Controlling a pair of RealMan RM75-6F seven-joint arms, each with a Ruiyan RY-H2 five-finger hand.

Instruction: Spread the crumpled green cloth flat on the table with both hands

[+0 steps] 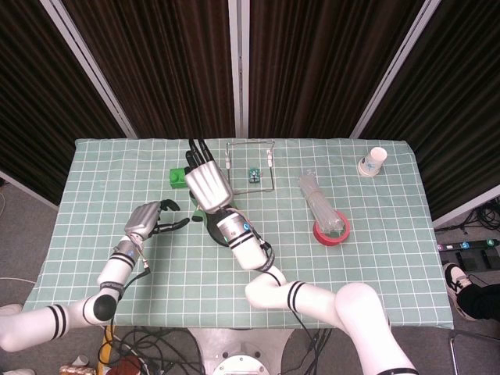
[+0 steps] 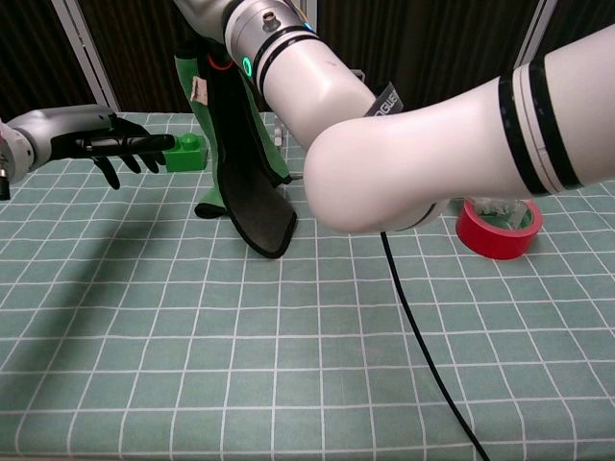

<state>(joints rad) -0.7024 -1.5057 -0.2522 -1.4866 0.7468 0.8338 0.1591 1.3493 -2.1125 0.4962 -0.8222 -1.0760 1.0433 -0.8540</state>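
My right hand (image 1: 205,181) pinches the green cloth (image 2: 233,154) up high, I think; it hangs with its lower end on the table (image 2: 288,365). My left hand (image 2: 91,144) hovers beside it, fingers spread, holding nothing, near the green block (image 2: 189,151).

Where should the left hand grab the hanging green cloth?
Judging by its pose, take the green cloth at its free left edge, midway up. It hangs from the right hand, and the left hand is level with it, fingers already pointing that way.
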